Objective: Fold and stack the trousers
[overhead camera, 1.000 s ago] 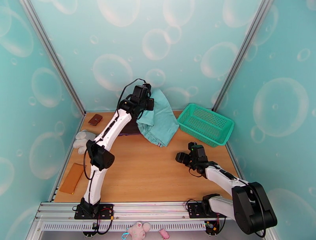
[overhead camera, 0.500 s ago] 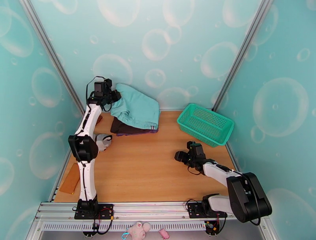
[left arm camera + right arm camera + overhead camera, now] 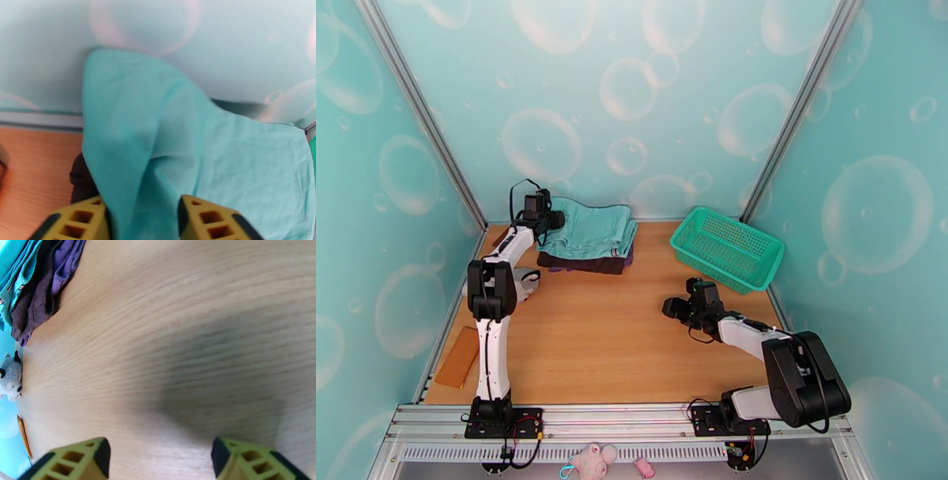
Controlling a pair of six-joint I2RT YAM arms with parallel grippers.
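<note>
I've got left gripper (image 3: 142, 217) at left end of the trousers (image 3: 592, 227), jaws parted, cloth loose between. Long axis runs left-right atop the dark garment (image 3: 581, 263); right gripper (image 3: 160, 455) spread, empty, well apart.

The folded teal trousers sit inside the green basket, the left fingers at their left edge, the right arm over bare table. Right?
No. The top external view shows the trousers lying on the dark folded garment, not in the green basket. The rest holds: left fingers at their left edge, right arm over bare table.
</note>
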